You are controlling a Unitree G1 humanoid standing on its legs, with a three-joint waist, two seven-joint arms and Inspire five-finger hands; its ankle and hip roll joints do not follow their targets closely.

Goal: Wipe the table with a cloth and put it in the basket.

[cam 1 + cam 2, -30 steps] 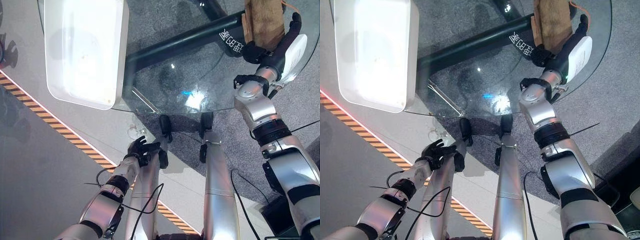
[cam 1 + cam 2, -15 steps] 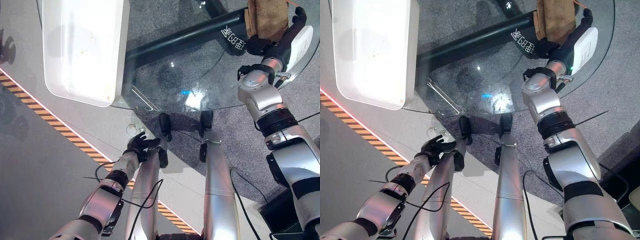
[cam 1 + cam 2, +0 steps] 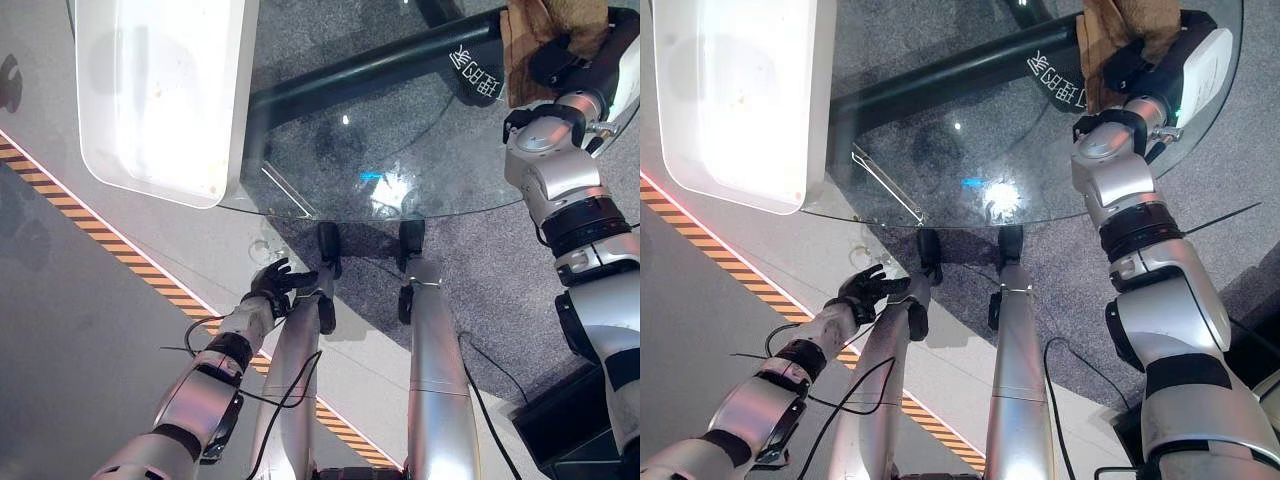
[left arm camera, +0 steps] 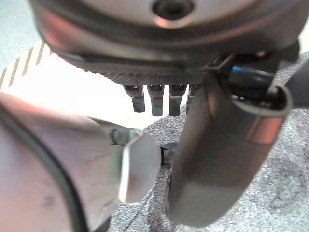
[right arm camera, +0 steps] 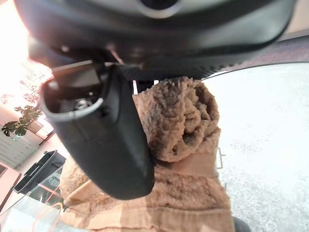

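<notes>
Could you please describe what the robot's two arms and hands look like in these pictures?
Both arms are silver-grey metal in rounded segments, with black bands at the joints. The left hand is dark, with slim fingers. The right hand is dark too, and a white cover lies along its side. In the right wrist view its thumb is a broad, smooth black shape.
</notes>
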